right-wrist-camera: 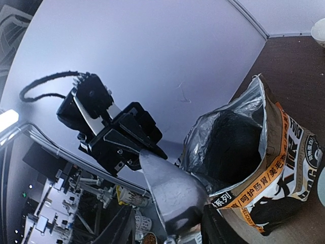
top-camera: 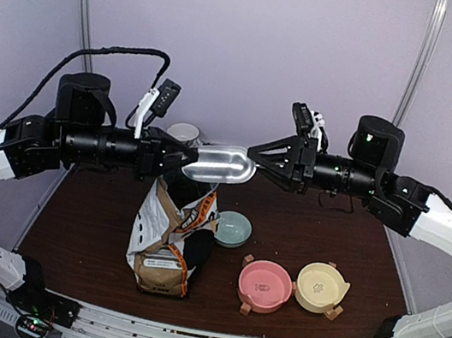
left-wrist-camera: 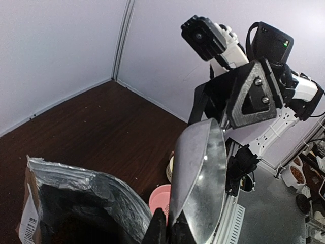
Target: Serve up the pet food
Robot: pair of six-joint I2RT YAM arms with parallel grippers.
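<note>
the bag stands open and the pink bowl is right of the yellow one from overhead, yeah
Not quite: the top external view shows the pink bowl left of the yellow bowl, not right. The bag does stand open.

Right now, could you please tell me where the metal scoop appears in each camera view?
Top external: scoop at centre, above the bag.
Left wrist: scoop lower right of centre, right of the bag.
Right wrist: scoop bottom centre, left of the bag.
Shared landmark: the open bag.
</note>
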